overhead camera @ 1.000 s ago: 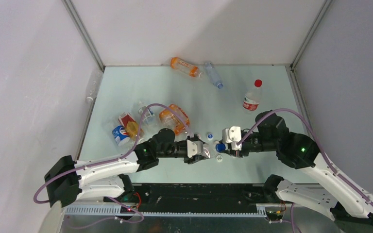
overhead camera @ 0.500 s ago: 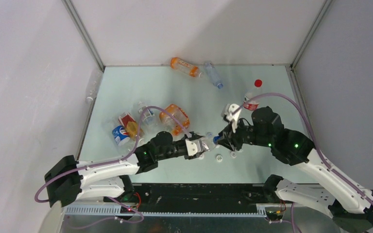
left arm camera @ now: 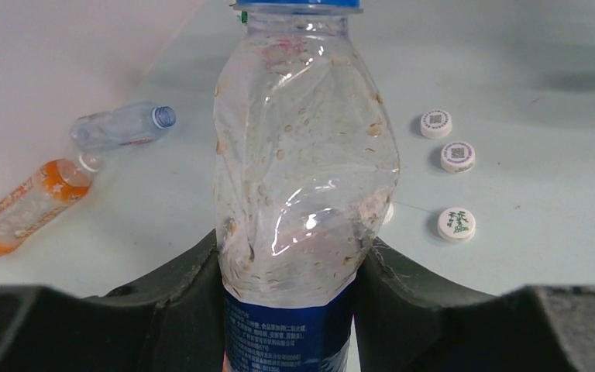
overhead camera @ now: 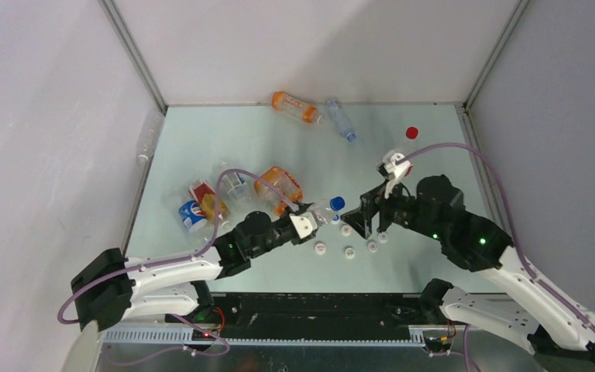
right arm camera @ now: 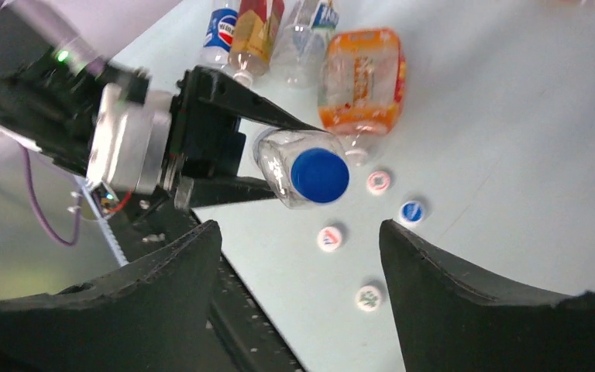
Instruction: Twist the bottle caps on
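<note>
My left gripper (left arm camera: 294, 298) is shut on a clear bottle (left arm camera: 306, 170) with a blue label, its fingers pressed on both sides just above the label. A blue cap (right arm camera: 319, 175) sits on that bottle's mouth. In the top view the left gripper (overhead camera: 312, 222) holds the bottle pointing up and right, with the blue cap (overhead camera: 337, 204) at its end. My right gripper (right arm camera: 300, 263) stands open, a short way back from the capped end, with nothing between its fingers. Several loose white bottle caps (overhead camera: 349, 252) lie on the table below both grippers.
Loose caps (right arm camera: 368, 297) lie under the right gripper. Several bottles lie at the left, among them an orange one (overhead camera: 279, 186) and a Pepsi one (overhead camera: 192, 215). Two more lie at the back (overhead camera: 296, 106). A red-capped upright bottle (overhead camera: 411, 132) stands behind the right arm.
The right gripper, shut on the blue cap at the bottle's mouth before, has opened and drawn back. The left gripper has swung the bottle farther up the table, cap still on.
</note>
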Controlling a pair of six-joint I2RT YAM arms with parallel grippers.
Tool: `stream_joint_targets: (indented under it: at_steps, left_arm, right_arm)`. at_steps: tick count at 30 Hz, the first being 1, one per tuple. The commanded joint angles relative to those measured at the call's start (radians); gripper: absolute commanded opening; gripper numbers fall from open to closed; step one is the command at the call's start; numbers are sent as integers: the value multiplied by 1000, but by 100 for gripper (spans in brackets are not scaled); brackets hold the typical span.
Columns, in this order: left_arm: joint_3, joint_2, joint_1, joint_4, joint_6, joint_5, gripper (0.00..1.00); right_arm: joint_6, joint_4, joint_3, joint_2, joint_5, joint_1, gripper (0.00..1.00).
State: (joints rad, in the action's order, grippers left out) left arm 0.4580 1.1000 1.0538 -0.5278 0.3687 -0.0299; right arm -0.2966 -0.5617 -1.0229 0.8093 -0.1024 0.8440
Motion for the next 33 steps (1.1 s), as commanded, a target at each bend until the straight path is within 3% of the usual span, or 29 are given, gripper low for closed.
stream_joint_targets:
  at_steps: [1, 6, 11, 16, 27, 33]
  left_arm:
    - [12, -48, -60, -2, -101, 191, 22]
    - [33, -60, -93, 65, -106, 421, 23]
    - [84, -44, -104, 149, -80, 548, 24]
    - [116, -23, -104, 182, -71, 608, 24]
    - [170, 9, -104, 239, -53, 665, 24]
    - [173, 7, -104, 243, -53, 671, 24]
  right_arm:
    - [344, 40, -6, -90, -64, -2, 77]
    - [658, -71, -6, -128, -216, 1, 75]
    - [817, -137, -5, -116, -335, 7, 69]
    - [871, -163, -5, -90, -403, 15, 66]
    - [884, -132, -6, -45, -396, 34, 58]
    - [868, -127, -6, -28, -407, 39, 44]
